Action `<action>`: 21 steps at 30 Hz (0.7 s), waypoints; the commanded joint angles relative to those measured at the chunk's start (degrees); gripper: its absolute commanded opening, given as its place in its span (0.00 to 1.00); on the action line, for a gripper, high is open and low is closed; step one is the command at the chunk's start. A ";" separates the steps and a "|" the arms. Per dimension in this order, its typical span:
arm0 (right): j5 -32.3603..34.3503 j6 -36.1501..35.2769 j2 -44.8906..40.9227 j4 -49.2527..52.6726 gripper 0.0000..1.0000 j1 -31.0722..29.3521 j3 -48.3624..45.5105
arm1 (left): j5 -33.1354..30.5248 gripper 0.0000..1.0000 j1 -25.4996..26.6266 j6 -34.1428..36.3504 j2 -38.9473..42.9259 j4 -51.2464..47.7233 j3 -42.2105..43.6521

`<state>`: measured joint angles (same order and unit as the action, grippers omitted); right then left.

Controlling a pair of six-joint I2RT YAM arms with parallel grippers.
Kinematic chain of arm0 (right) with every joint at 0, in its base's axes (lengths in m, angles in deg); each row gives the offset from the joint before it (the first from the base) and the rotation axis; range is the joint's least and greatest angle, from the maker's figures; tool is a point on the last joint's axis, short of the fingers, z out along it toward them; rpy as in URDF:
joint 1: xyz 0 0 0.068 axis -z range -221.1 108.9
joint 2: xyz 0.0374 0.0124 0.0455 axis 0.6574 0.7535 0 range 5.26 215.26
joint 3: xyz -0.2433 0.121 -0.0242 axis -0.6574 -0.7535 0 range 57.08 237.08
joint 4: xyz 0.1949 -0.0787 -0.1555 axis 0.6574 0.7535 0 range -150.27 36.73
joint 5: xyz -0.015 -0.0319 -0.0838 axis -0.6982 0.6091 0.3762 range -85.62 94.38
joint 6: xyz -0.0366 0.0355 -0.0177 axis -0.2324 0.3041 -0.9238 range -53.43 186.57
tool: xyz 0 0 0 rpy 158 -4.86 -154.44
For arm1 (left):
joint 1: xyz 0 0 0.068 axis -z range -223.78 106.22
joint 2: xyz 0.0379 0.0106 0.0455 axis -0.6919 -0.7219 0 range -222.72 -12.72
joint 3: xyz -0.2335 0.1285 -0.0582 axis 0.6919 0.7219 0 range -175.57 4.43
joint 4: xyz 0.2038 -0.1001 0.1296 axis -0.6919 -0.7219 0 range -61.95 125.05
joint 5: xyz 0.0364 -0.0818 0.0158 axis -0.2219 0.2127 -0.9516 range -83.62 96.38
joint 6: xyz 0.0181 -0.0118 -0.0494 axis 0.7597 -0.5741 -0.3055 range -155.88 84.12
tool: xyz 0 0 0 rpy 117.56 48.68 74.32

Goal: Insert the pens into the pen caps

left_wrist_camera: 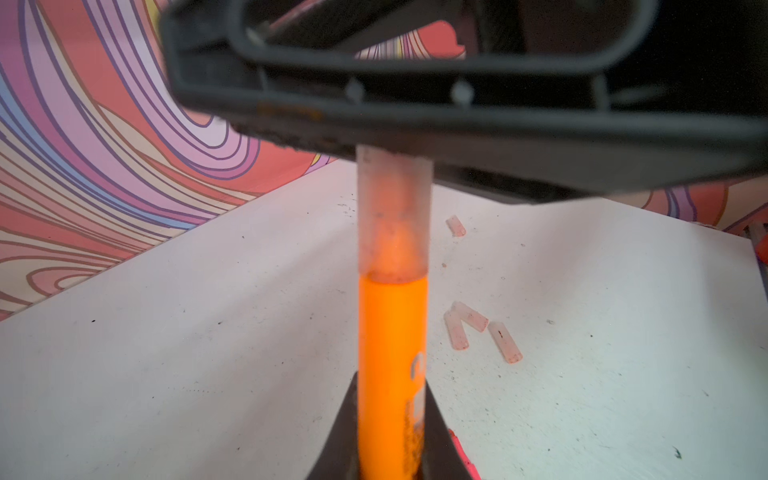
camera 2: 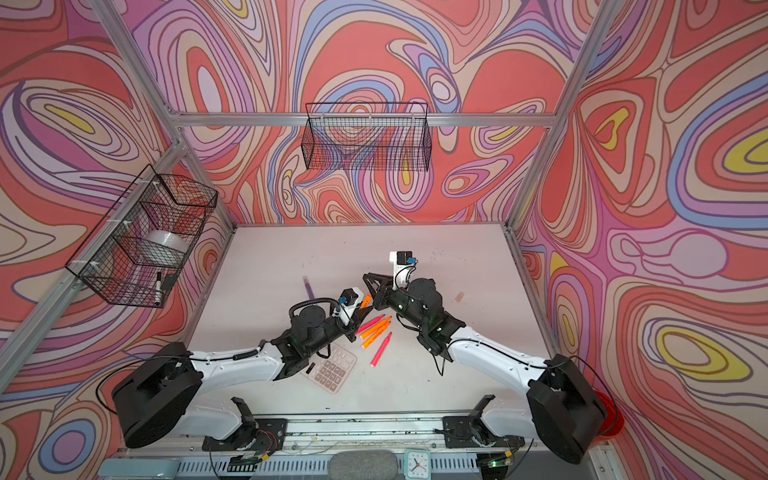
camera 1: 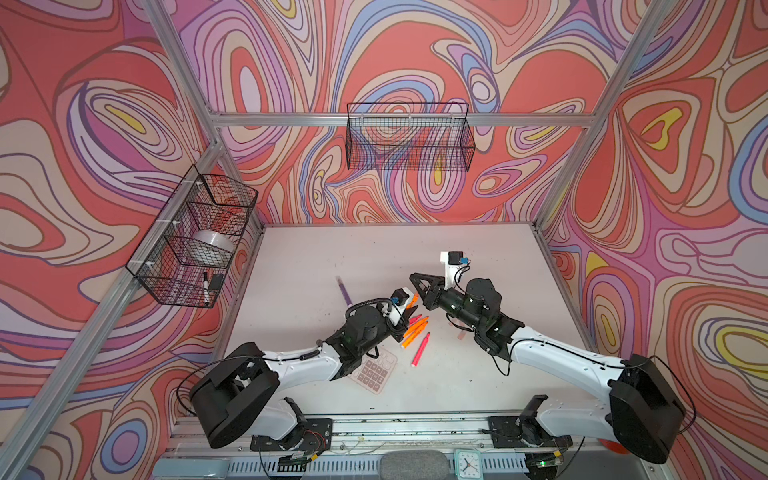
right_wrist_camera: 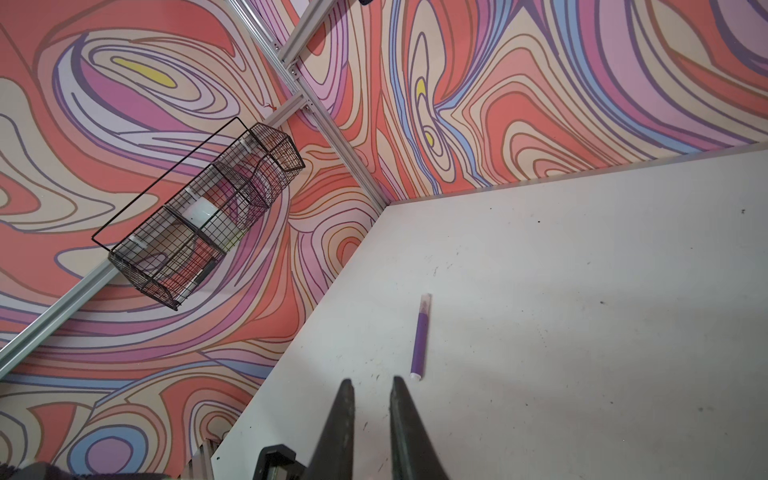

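Observation:
My left gripper [left_wrist_camera: 392, 378] is shut on a neon orange pen [left_wrist_camera: 392, 332], also seen in both top views [camera 1: 412, 300] [camera 2: 365, 301]. A pale translucent pen cap [left_wrist_camera: 392, 216] sits over its tip. My right gripper [camera 1: 412, 277] [right_wrist_camera: 372, 380] is shut on the cap's far end. Several orange and pink pens [camera 1: 415, 328] [camera 2: 376, 326] lie uncapped at mid-table. A purple pen [right_wrist_camera: 419, 336] [camera 1: 345, 291] lies capped further back. Several loose caps [left_wrist_camera: 469, 316] [left_wrist_camera: 505, 341] [left_wrist_camera: 456, 225] lie on the table, one in a top view [camera 2: 459, 296].
A pink calculator [camera 1: 374, 370] [camera 2: 332, 372] lies partly under my left arm. A wire basket [camera 1: 195, 245] on the left wall holds a tape roll and a black-and-white marker. Another wire basket [camera 1: 409, 137] hangs on the back wall. A small clock [camera 1: 467, 462] stands on the front rail.

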<state>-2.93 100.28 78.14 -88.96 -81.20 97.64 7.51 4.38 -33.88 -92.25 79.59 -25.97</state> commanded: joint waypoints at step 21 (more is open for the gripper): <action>-5.61 -4.19 3.93 5.86 0.00 -6.01 2.31 | -12.99 0.00 -2.58 4.21 9.22 -3.21 -21.06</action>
<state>1.15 96.81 78.97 -97.18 -82.05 102.51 -0.75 4.57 -27.06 -87.16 63.45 -38.80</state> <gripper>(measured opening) 0.140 0.173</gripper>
